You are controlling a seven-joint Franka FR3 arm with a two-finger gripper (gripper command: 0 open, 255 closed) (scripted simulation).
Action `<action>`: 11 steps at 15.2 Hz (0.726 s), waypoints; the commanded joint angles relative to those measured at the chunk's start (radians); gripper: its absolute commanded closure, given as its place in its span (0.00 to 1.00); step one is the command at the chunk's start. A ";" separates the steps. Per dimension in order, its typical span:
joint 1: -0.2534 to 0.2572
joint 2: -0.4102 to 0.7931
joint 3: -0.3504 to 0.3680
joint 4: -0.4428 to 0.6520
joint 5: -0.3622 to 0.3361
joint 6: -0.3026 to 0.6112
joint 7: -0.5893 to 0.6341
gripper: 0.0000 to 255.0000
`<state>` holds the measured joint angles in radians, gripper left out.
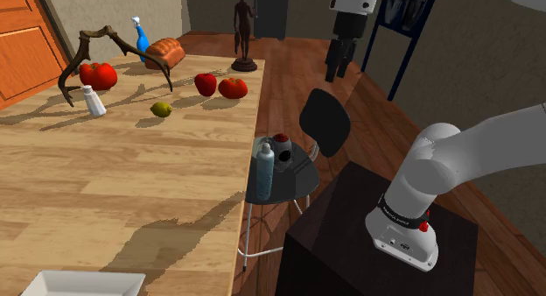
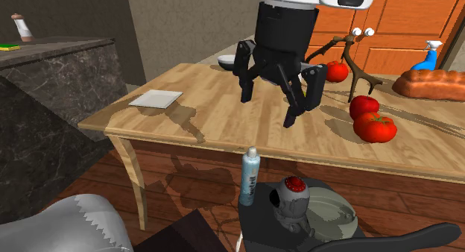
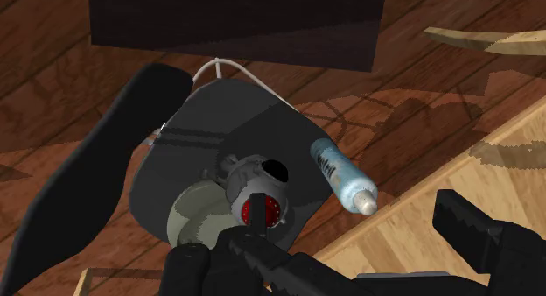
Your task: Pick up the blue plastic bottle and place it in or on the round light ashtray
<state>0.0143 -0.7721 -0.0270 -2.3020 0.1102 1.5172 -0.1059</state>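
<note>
A pale blue bottle point(image 1: 264, 169) point(image 2: 250, 177) point(image 3: 343, 173) with a white cap stands upright on a dark round chair seat point(image 1: 282, 185) point(image 3: 179, 150) beside the table. On the same seat lies a round light ashtray point(image 2: 329, 213) point(image 3: 194, 211). Between the two stands a dark object with a red top point(image 1: 282, 146) point(image 2: 293, 196) point(image 3: 259, 194). My black gripper point(image 1: 338, 66) point(image 2: 272, 94) point(image 3: 332, 264) hangs open high above the chair. It holds nothing, and the bottle is well below its fingers.
The wooden table point(image 1: 131, 189) point(image 2: 216, 131) borders the chair. It carries tomatoes point(image 1: 98, 74), a dark branch point(image 1: 83, 53), bread point(image 1: 164, 52), a blue spray bottle point(image 1: 141, 36) point(image 2: 428, 57), a lemon point(image 1: 161, 109), a shaker point(image 1: 94, 102) and a white tray point(image 2: 156, 98). The chair's backrest point(image 1: 325, 119) rises near my stand.
</note>
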 commanded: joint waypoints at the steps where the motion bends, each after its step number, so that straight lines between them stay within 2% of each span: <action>1: 0.000 0.000 0.000 0.000 0.000 0.000 0.000 0.00; 11: 0.054 0.214 0.196 -0.079 -0.024 0.253 0.101 0.00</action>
<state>0.0613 -0.5764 0.1461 -2.3717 0.0890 1.7462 -0.0214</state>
